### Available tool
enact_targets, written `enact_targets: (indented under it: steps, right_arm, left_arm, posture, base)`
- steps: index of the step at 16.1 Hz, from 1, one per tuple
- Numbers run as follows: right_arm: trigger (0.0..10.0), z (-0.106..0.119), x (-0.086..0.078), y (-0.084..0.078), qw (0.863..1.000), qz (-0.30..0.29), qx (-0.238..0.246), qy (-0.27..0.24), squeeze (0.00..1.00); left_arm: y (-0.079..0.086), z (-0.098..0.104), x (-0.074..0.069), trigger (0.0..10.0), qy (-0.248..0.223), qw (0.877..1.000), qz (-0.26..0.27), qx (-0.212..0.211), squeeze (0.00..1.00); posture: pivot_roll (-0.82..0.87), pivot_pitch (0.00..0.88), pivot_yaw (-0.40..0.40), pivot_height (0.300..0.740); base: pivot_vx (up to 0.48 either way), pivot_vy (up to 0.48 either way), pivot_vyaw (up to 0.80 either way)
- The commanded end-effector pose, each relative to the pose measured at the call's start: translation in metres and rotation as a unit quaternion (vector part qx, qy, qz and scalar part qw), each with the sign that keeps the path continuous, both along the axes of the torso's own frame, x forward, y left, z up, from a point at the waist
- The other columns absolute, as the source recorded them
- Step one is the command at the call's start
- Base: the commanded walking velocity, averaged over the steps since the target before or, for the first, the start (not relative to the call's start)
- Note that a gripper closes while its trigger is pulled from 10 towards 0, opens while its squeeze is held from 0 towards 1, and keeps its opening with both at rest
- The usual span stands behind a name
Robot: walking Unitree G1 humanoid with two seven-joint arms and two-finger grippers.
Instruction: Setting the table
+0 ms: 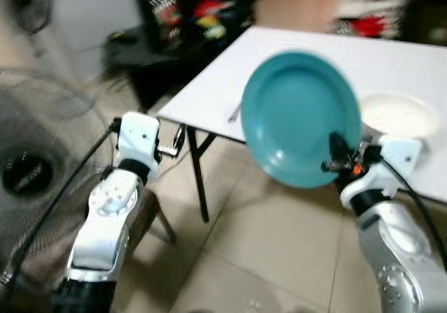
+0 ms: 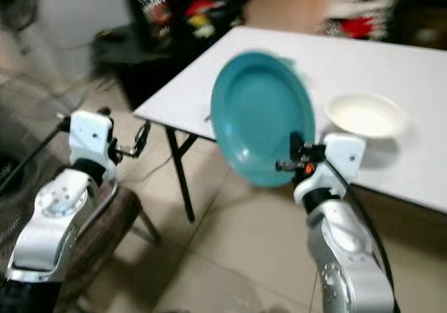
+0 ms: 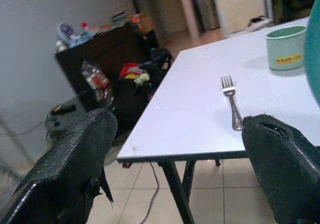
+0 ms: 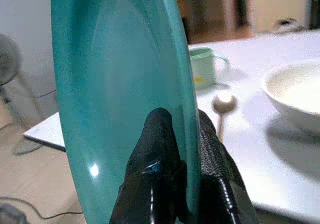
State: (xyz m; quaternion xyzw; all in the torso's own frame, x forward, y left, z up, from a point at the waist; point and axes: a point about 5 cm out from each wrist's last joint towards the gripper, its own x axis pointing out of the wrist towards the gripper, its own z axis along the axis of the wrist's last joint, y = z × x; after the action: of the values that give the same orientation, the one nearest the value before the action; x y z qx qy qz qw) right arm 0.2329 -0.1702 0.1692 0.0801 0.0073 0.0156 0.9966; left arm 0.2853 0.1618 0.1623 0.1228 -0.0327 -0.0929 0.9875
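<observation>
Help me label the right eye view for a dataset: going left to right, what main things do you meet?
Left gripper → teal plate, held upright at its lower edge by the right gripper → white bowl on the white table.

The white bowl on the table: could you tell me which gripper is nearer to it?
Right. The right gripper, clamping the teal plate, is just beside the white bowl; the left gripper hangs beyond the table's corner.

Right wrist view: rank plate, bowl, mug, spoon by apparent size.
1. Teal plate, nearest the camera, which inflates it.
2. White bowl, cut off by the frame.
3. Green mug.
4. Spoon.
</observation>
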Motion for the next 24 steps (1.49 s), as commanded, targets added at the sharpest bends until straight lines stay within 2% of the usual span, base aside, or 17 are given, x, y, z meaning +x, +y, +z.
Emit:
enact_targets:
  steps: [1, 4, 7, 8, 9, 13, 15, 18, 24]
  right_arm:
    - [10.0, 0.01, -0.001, -0.001, 1.0, -0.007, 0.008, -0.019, 0.0]
    - [10.0, 0.006, 0.0, 0.0, 1.0, -0.004, 0.029, -0.007, 0.0]
    - [10.0, 0.001, 0.005, 0.001, 0.998, 0.014, 0.062, 0.016, 0.0]
    - [10.0, 0.0, 0.006, 0.001, 0.997, 0.02, 0.064, 0.027, 0.0]
    - [10.0, -0.004, 0.007, 0.002, 0.996, 0.03, 0.063, 0.059, 0.0]
    - [10.0, 0.001, 0.015, 0.005, 0.997, 0.059, 0.028, 0.034, 0.0]
    - [10.0, 0.003, 0.018, 0.005, 0.998, 0.058, -0.019, 0.034, 0.0]
    - [10.0, 0.006, 0.02, 0.002, 0.999, 0.042, 0.0, 0.02, 0.0]
    - [10.0, 0.007, 0.024, 0.008, 0.997, 0.077, 0.004, 0.027, 0.0]
  left_arm:
    - [-0.001, 0.005, 0.003, 10.0, -0.01, 1.0, -0.003, 0.008, 0.0]
    - [0.003, 0.001, 0.001, 10.0, 0.012, 1.0, -0.003, -0.004, 0.0]
    - [0.004, 0.0, 0.0, 10.0, 0.013, 1.0, -0.005, -0.006, 0.0]
    - [0.003, 0.0, -0.001, 10.0, 0.013, 1.0, -0.01, -0.006, 0.0]
    - [0.002, -0.001, -0.002, 10.0, 0.016, 1.0, -0.015, -0.008, 0.0]
    - [0.002, -0.001, -0.004, 10.0, 0.019, 0.999, -0.025, -0.021, 0.0]
    - [0.002, -0.002, -0.005, 10.0, 0.02, 0.999, -0.028, -0.023, 0.0]
    - [0.001, -0.003, -0.006, 10.0, 0.023, 0.999, -0.029, -0.026, 0.0]
    - [-0.001, -0.005, -0.007, 10.0, 0.023, 0.999, -0.03, -0.032, 0.0]
  posture:
    - [0.02, 0.0, 0.138, 0.74]
    - [0.03, 0.0, 0.136, 0.74]
    - [0.03, 0.0, 0.131, 0.74]
    - [0.03, 0.0, 0.127, 0.74]
    - [0.04, 0.0, 0.126, 0.74]
    - [0.05, 0.0, 0.113, 0.74]
    - [0.04, 0.0, 0.106, 0.74]
    - [0.04, 0.0, 0.103, 0.74]
    - [0.05, 0.0, 0.079, 0.74]
  base:
    - [0.0, -0.48, -0.77]
    - [0.0, 0.0, -0.41]
    - [0.0, 0.0, 0.0]
    - [0.0, 0.0, 0.0]
    - [0.0, 0.0, 0.0]
    - [0.293, 0.0, 0.0]
    - [0.362, 0.0, 0.2]
    - [0.375, 0.0, 0.53]
    - [0.374, 0.0, 0.0]
